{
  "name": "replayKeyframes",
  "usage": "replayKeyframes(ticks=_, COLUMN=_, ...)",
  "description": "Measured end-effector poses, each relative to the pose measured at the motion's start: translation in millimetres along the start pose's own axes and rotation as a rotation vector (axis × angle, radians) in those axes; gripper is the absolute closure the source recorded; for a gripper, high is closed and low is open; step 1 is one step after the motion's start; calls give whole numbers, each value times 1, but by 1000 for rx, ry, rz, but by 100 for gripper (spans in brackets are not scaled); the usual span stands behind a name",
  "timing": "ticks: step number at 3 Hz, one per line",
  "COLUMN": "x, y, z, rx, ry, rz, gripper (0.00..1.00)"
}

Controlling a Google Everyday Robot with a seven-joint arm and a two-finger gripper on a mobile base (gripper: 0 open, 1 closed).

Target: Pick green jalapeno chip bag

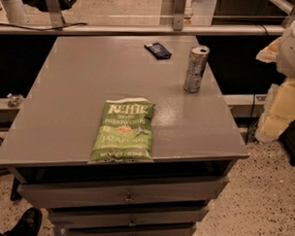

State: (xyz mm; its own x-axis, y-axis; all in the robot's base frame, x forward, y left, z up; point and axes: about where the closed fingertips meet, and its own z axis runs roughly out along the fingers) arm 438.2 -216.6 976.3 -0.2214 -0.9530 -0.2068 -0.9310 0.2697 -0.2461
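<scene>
The green jalapeno chip bag point(122, 131) lies flat on the grey table point(81, 74), near the front edge and a little left of centre. Its white "Kettle" lettering faces up and reads upright toward me. My arm shows as a pale white and cream shape at the right edge of the view. The gripper point(280, 111) hangs there beyond the table's right side, well above the height of the table top and far to the right of the bag. Nothing is in it that I can see.
A silver drink can point(196, 68) stands upright at the table's right rear. A small dark blue packet point(158, 50) lies at the far edge. Drawers point(125, 194) sit below the top. A rail point(141, 30) runs behind. A dark shoe point(28, 222) is at the bottom left.
</scene>
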Motion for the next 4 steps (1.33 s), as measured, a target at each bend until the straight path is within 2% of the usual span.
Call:
replayKeyframes(ticks=1, x=0, y=0, z=0, rx=0, ry=0, rz=0, gripper=0)
replayKeyframes(ticks=2, x=-6, y=0, z=2, rx=-3, ry=-40, rz=-5, gripper=0)
replayKeyframes(ticks=3, x=-32, y=9, z=18, rx=-26, ry=-145, rz=-10, gripper=0)
replayKeyframes(ticks=4, x=-90, y=30, z=45, rx=-94, ry=-302, rz=-38, gripper=0)
